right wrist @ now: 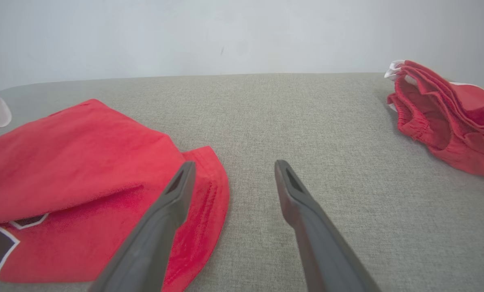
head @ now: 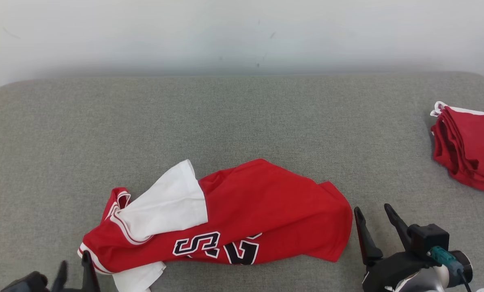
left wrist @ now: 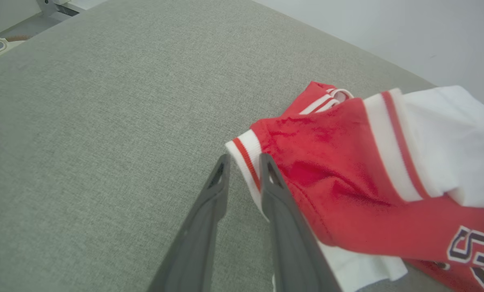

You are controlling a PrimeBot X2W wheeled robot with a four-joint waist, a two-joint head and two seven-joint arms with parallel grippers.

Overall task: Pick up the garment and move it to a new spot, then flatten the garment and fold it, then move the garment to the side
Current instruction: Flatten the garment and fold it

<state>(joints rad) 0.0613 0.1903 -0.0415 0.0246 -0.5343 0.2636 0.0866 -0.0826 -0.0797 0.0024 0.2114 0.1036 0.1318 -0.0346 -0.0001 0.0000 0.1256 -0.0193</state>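
1. Left jaws are seen slightly parted, their tips at the striped edge (left wrist: 248, 162) of the jersey (head: 266, 202).
2. Right jaws are held wide apart, just beside the jersey's right edge.
3. The jersey is found crumpled on the grey tabletop (head: 242, 121), near its front edge, with a white sleeve (head: 164, 207) folded over it.
4. A folded red garment (head: 469, 150) is noted at the far right, well apart.
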